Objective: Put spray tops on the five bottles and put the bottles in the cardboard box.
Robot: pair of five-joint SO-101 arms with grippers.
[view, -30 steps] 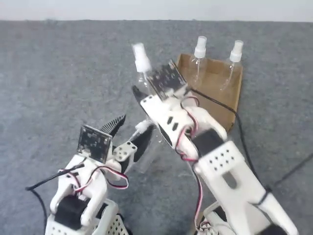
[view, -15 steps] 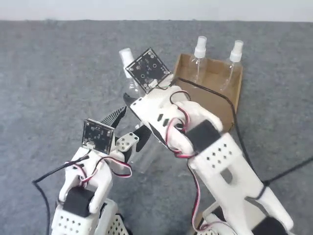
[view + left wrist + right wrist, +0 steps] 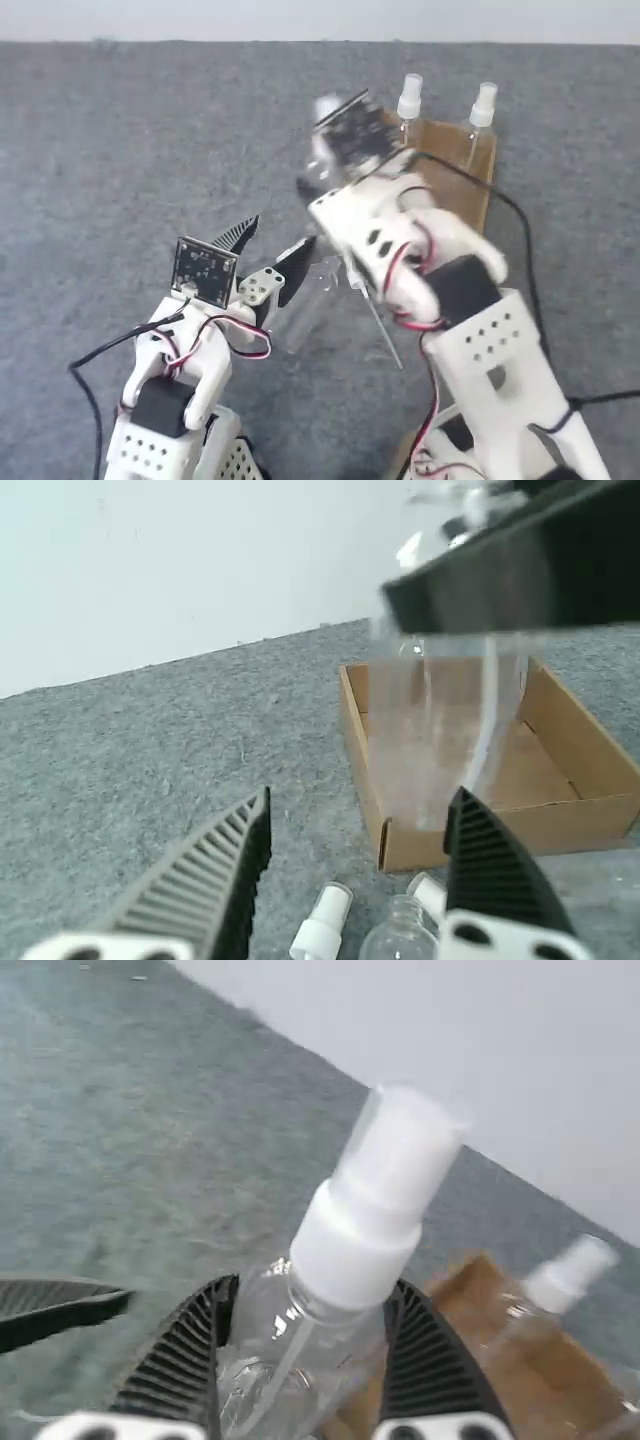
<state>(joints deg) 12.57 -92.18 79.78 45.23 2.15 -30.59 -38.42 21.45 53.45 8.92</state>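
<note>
**Five bottles counted, one clamped in the right jaws**

Five bottles can be counted, and three of them wear spray tops. Two stand upright in the single cardboard box (image 3: 478,195), the left boxed bottle (image 3: 408,100) and the right boxed bottle (image 3: 483,103). The held bottle (image 3: 290,1345) carries its own fitted spray top (image 3: 375,1200). It is raised off the grey carpet (image 3: 120,150), just beside the box's left edge in the high view. The lying bottle (image 3: 298,315) rests on its side on the carpet between the two arms, with the fifth lying in front of the box. In the left wrist view two loose spray tops lie by its neck, one on each side. Whether that bottle has a top on cannot be told.

The right gripper (image 3: 310,1305) has its jaws closed on the held bottle, one ribbed finger pressing each side of the shoulder below the top. The left gripper (image 3: 350,880) has its jaws spread wide, with nothing between them and touching nothing. It hangs above the lying bottle and the loose spray tops, with the box beyond.
</note>
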